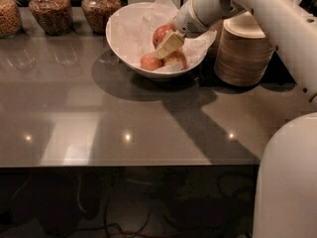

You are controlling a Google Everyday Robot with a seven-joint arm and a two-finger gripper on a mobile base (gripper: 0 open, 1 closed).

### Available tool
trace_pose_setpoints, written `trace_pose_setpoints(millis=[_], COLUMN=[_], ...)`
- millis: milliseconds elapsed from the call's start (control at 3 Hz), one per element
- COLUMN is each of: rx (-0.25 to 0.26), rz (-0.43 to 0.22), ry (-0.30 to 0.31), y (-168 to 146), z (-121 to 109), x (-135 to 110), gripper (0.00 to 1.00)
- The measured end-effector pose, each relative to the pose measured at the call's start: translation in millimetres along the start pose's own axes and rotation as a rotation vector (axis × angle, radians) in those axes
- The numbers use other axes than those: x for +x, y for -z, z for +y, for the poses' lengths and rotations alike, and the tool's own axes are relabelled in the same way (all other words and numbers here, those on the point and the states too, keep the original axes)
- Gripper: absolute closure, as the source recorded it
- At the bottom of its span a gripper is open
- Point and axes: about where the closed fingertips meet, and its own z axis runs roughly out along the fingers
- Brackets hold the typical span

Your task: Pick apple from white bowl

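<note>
Camera view: apple resting high in the white bowl on the far side of the table, atop two paler apples, with the gripper laid against its near right face, spread or clamped impossible to tell. Could slip off the glossy skin, roll the fruit aside, or snag the crinkled paper if placed off-centre. No readable labels or writing anywhere.

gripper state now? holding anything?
Gripper: down in the white bowl, right by the apple; open, closed or holding cannot be told.
</note>
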Motion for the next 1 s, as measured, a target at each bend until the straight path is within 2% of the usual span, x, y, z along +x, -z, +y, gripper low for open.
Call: trace_pose_setpoints(millis=[667,1000], rx=[0.019,0.050], rz=[0.012,0.001], ry=[0.001,0.022], y=[26.0,51.3], z=[11.1,17.7], x=[10.5,7.5], gripper=[0.82,1.00])
